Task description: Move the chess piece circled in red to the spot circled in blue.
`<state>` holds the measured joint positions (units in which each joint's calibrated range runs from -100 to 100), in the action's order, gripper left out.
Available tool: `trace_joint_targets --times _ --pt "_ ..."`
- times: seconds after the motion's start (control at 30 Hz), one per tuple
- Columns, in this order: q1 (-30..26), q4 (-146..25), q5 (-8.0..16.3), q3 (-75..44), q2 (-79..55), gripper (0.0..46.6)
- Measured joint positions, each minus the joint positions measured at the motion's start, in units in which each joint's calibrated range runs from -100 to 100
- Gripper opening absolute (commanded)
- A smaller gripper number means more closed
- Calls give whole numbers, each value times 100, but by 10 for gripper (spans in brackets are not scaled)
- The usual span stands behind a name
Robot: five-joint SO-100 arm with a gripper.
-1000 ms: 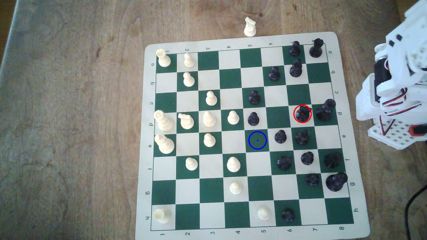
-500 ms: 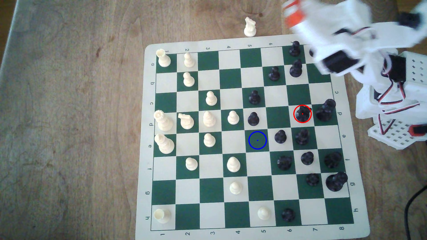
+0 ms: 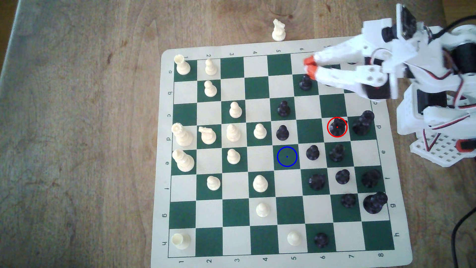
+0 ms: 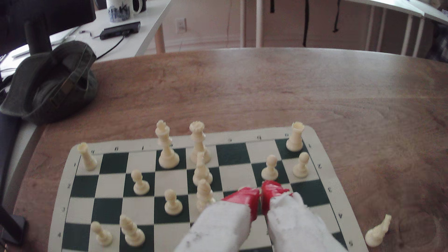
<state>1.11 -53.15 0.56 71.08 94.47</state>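
Note:
The chess piece (image 3: 337,126), small and black with a lumpy head, stands ringed in red on a cream square near the exterior view's right. The spot (image 3: 287,156) is a bare dark green square with a blue ring, two columns left and one row below the piece. My gripper (image 3: 309,65) hovers over the board's upper right part, well above the piece in the picture and a little left of it. Its orange fingertips (image 3: 312,73) press together with nothing between them. In the wrist view the gripper (image 4: 260,195) is shut above the board, facing the white pieces.
Black pawns stand next to the spot (image 3: 312,152) (image 3: 282,132), and a taller black piece (image 3: 362,123) is beside the ringed one. A black pawn (image 3: 305,82) sits just under my fingertips. A white knight (image 3: 278,31) stands off the board. A grey hat (image 4: 53,80) lies on the table.
The arm has swung from beside the board out over its upper right corner. The fingertips have come down and left from beyond the top edge to over column 6. No piece has moved.

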Motion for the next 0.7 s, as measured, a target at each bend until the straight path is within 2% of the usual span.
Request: trace_joint_targets --times 0.03,0.13,0.3,0.33,0.37,0.43,0.5,0.7 --pt "-15 -359 -15 -163 -109 58" --pt "-29 -1203 10 -678 -486 10" --pt "-29 -2207 332 -1374 -1274 3" --pt "-37 -2335 435 -1464 -1416 3" --pt "-96 -2470 654 -1545 -1567 3" --pt "-162 -2582 767 -1600 -1693 3" --pt "-251 -2869 923 -1771 -2053 51" --pt "-243 -3124 1001 -1798 -2413 92"
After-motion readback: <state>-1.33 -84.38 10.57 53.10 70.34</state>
